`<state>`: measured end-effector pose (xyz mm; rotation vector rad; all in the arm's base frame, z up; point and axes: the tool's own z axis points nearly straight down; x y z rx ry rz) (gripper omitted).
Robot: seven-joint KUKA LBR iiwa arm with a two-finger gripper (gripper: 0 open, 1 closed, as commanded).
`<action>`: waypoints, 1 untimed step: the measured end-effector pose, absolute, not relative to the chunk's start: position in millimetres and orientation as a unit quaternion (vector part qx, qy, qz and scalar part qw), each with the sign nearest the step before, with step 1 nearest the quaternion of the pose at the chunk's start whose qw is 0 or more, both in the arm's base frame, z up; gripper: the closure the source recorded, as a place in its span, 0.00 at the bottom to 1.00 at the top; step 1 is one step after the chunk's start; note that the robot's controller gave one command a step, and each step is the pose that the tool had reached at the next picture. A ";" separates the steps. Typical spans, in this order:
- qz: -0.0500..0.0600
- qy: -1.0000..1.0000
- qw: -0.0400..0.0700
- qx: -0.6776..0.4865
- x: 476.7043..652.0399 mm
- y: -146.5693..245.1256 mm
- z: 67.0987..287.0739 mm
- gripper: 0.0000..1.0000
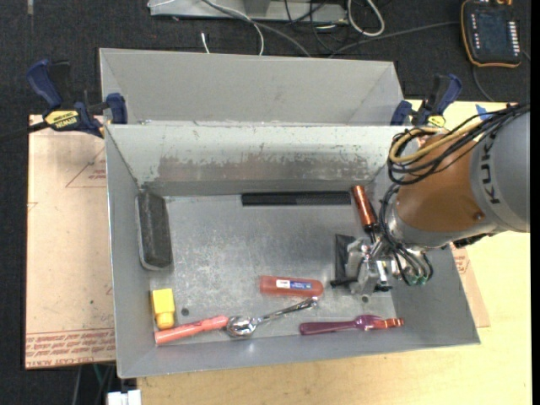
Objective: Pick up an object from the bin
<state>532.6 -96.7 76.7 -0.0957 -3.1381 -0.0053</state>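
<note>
The gripper (364, 270), open or closed I cannot tell, hangs low at the right of the bin (253, 154) among 3 long things: a red marker (291, 286) just left, lying crosswise, a purple fork (350, 325) in front, a copper tube (363, 205) behind.

- Your bin (253, 243) has a scuffed grey metal floor and sloping walls.
- On your left, a dark grey block (154, 230) lies lengthwise along the wall.
- At the back wall you have a black bar (295, 199). An orange tube (363, 205) lies tilted just past its right end.
- A red marker (289, 286) lies mid-floor.
- At front left you see a yellow block (162, 306). A pink stick (190, 329) beside it meets the bowl of a metal spoon (270, 317).
- At front right lies a purple utensil (350, 325).
</note>
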 end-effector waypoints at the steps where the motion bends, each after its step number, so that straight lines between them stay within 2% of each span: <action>1: -0.002 -1.000 0.001 -0.030 532.9 -96.5 94.7 1.00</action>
